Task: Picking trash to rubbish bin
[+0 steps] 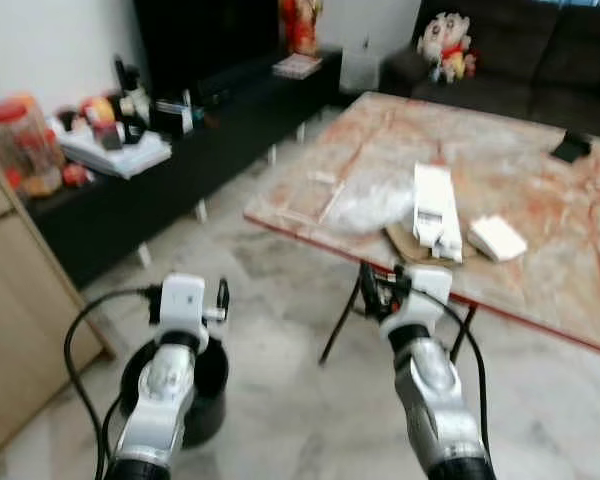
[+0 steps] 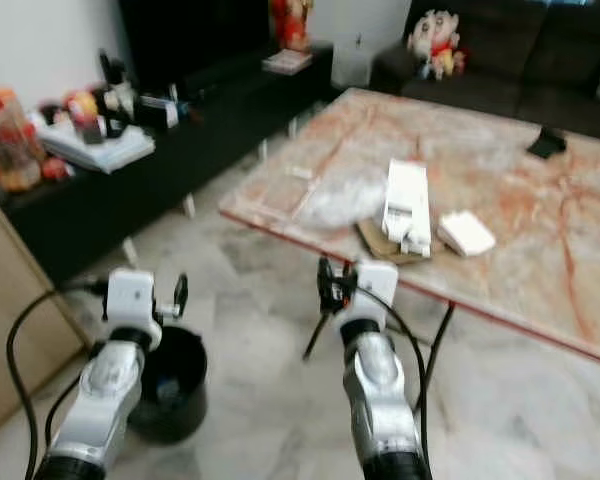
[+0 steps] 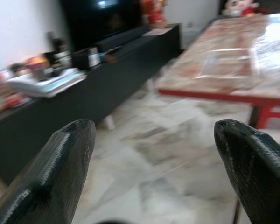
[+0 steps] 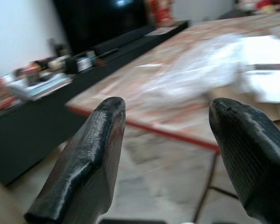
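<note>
Both grippers are hovering with fingers spread wide, holding nothing: the left gripper (image 1: pixel 218 297) above the black bin (image 1: pixel 208 392) at near left, the right gripper (image 4: pixel 165 140) just before the marble table's (image 1: pixel 540 190) near edge, where crumpled plastic (image 1: pixel 375 205) and white boxes (image 1: pixel 435 210) are lying.

Black round rubbish bin (image 1: pixel 205 395) is seen upright on the marble floor, open-topped, contents not discernible. Trash is piled near the table's front edge: crumpled clear plastic (image 1: pixel 372 205), beside it a long white box (image 1: pixel 435 210) laid on brown cardboard (image 1: pixel 412 247), with a small white box (image 1: pixel 496 238) just beside.
</note>
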